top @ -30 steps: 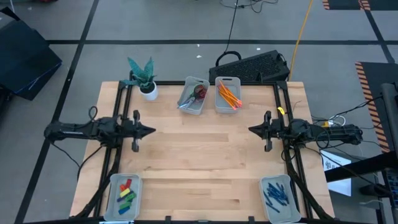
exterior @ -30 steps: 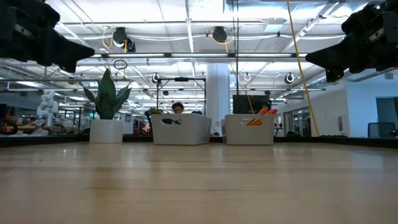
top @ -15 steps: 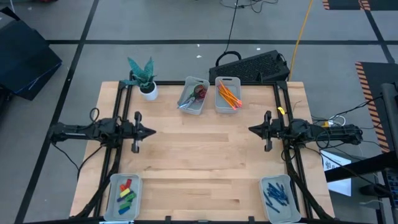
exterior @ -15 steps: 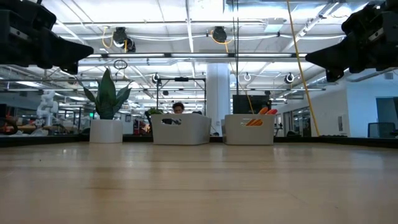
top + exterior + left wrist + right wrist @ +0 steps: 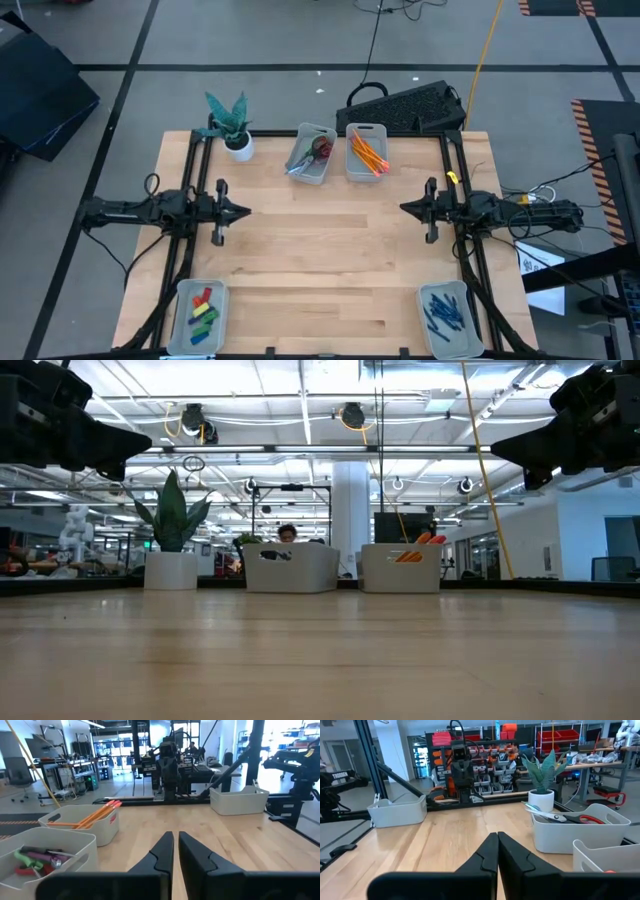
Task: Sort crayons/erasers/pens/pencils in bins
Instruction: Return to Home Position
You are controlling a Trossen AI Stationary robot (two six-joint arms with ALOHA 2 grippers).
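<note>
The pale wooden desk (image 5: 320, 250) is bare in the middle; nothing loose lies within either arm's reach. Long orange pencils (image 5: 367, 153) sit in a far grey-blue plastic bin (image 5: 366, 131), chunky coloured erasers (image 5: 202, 312) near-left, dark blue pens (image 5: 444, 310) near-right. The left hand (image 5: 243, 211) and right hand (image 5: 404, 208) hover at the desk's sides, pointing inward, fingers pressed together, empty. The sorting looks finished.

Low view: both arms cut off by top edge; pencils (image 5: 421, 540) show tips only above bin wall (image 5: 400, 572); scissors bin (image 5: 291, 568) contents hidden. Right wrist view: nearest bin (image 5: 610, 856) cut by edge. High view: blue sticks (image 5: 443, 311) too small to distinguish
</note>
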